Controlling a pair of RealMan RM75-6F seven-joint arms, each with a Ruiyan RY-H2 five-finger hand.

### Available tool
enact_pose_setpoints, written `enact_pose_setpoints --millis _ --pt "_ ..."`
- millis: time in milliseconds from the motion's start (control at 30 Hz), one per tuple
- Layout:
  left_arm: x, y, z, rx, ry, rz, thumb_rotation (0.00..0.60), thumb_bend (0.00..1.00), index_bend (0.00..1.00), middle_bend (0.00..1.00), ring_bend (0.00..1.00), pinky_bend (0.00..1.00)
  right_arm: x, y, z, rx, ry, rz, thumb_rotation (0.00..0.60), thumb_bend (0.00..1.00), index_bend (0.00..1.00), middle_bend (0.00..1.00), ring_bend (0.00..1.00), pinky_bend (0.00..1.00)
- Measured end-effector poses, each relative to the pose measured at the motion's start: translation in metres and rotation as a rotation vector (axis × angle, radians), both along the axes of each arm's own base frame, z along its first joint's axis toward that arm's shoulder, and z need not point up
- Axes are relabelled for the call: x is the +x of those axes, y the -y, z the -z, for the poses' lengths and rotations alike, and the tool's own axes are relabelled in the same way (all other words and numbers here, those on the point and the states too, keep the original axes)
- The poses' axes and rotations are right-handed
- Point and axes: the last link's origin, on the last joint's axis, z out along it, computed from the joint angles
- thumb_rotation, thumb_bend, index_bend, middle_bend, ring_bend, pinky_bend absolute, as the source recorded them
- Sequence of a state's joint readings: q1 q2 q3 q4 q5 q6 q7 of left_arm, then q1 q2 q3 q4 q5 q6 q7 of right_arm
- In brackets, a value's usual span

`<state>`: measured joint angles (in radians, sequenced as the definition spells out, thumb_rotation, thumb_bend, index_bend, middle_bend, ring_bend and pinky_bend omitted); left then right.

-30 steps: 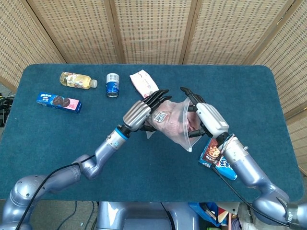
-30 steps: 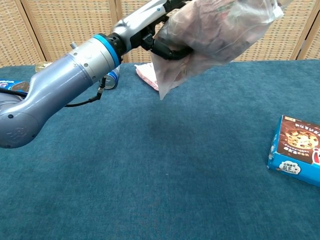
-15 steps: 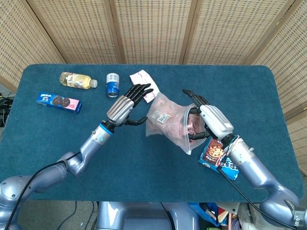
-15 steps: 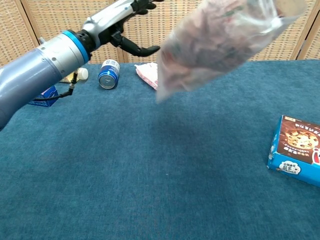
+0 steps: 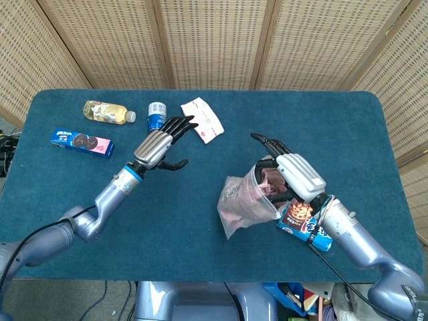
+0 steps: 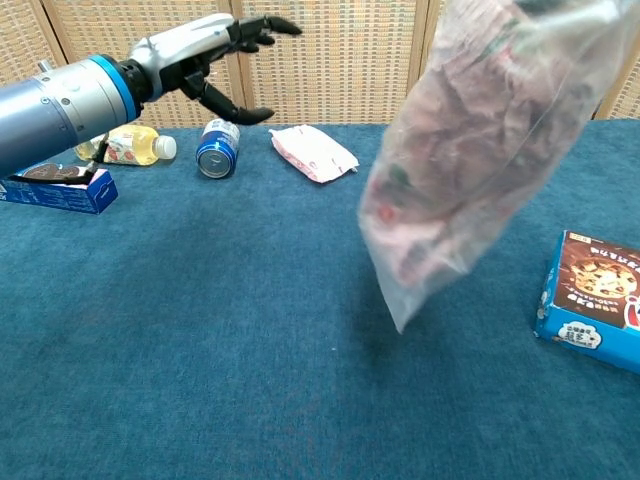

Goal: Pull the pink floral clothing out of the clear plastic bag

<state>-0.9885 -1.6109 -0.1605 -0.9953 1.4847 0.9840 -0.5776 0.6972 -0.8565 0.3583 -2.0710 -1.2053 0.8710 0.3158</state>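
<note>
Now the right robot hand (image 5: 291,175) grips the mouth of the bag (image 5: 244,200), which hangs off the tabletop (image 5: 200,214) with the pink clothing (image 6: 470,150) bunched inside it (chest view shows the bag's lower corner clear of the surface). The left robot hand (image 5: 159,144) is apart from the bag, at its ten o'clock, fingers spread and holding nothing. At that hand's twelve o'clock lies a blue can (image 5: 157,118), with a pink packet (image 5: 202,119) at its one o'clock. A bottle (image 5: 107,112) and a blue box (image 5: 81,142) lie toward nine o'clock. A snack box (image 6: 590,300) sits under the right forearm.
</note>
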Motion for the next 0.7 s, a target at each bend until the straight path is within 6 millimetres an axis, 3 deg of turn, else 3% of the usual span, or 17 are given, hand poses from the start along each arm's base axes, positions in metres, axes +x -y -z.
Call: enact_pose_setpoints --millis 300,700 --pt "-0.012 0.004 0.014 -0.203 -0.126 -0.117 0.600 0.35 0.10 0.00 0.00 0.00 0.024 -0.005 -0.003 0.042 0.009 -0.075 0.600 0.61 0.76 0.00 0.00 0.00" --pt "-0.003 0.015 0.018 -0.391 -0.112 -0.172 0.600 0.35 0.14 0.00 0.00 0.00 0.041 -0.010 -0.005 0.056 -0.009 -0.121 0.600 0.61 0.76 0.00 0.00 0.00"
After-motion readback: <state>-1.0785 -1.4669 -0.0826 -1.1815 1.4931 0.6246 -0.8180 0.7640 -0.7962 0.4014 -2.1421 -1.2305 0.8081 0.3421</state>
